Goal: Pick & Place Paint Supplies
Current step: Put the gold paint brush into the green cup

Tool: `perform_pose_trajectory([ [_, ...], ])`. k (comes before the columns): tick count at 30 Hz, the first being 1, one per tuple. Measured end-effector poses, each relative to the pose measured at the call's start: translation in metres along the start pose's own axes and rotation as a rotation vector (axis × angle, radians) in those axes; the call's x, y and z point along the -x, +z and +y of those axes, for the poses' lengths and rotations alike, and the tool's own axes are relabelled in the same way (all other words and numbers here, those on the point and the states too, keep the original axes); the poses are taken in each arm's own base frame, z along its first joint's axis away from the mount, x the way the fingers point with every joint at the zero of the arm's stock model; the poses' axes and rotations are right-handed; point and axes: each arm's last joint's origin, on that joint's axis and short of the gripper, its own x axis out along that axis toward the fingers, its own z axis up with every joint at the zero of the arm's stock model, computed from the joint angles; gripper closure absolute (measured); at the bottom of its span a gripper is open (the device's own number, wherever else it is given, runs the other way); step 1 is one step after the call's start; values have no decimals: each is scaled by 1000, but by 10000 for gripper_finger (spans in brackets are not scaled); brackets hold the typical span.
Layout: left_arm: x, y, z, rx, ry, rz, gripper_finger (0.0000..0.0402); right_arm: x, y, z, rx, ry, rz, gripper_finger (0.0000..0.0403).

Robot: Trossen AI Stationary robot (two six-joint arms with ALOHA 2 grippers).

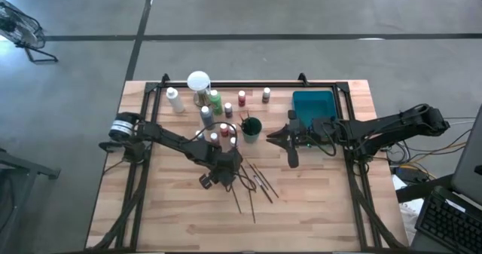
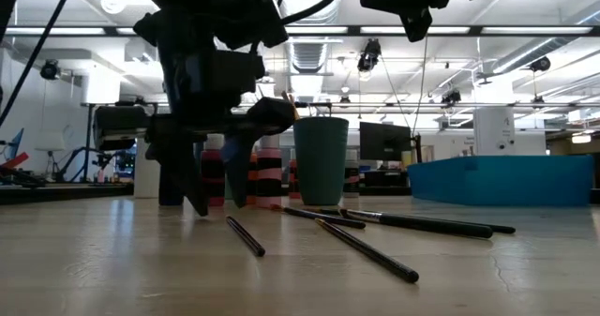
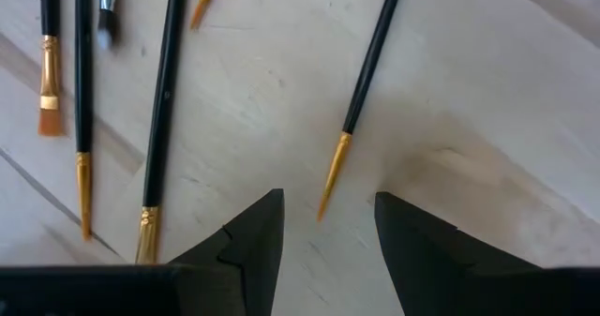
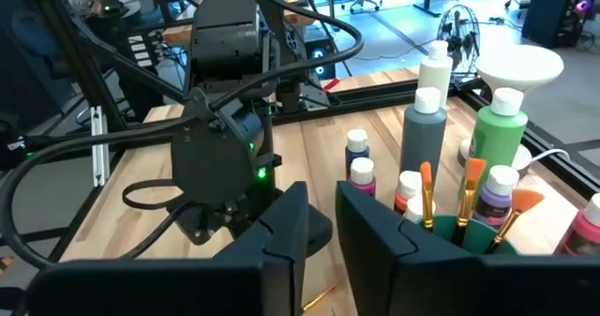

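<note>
High view: left gripper (image 1: 218,172) down over loose brushes (image 1: 256,182) on the wooden table (image 1: 316,209), right gripper (image 1: 280,139) beside green cup (image 1: 251,128), paint bottles (image 1: 218,103) clustered behind. Low view: brushes flat before the cup. Left wrist view: jaws apart, empty, astride 1 brush tip (image 3: 333,171). Right wrist view: fingers (image 4: 286,227) parted by a narrow gap, nothing between; brushes upright in cup.

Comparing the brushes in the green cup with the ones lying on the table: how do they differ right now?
The brushes in the green cup stand upright, orange bristles up, bunched together; the loose brushes lie flat on the table, fanned apart. The cup's brushes sit beside the paint bottles; the loose ones lie under the left gripper, one tip pointing between its open fingers. Both sets are thin, with dark handles.
</note>
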Motion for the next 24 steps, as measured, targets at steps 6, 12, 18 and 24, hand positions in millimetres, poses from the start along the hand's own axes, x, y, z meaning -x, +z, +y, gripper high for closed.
perform_pose_trajectory([
  [6, 0, -4, 4, 8, -17, -12, 242, 0, 0, 0, 0, -3, -1, 331],
  [12, -3, -10, 18, 47, -34, 7, 265, 0, 0, -1, 0, -20, -5, 321],
  [18, -6, -12, 18, 64, -74, 0, 271, 0, 0, -1, -1, -21, -6, 314],
  [24, -6, -12, 17, 90, -106, -20, 271, 0, 0, -1, 16, -23, -6, 318],
])
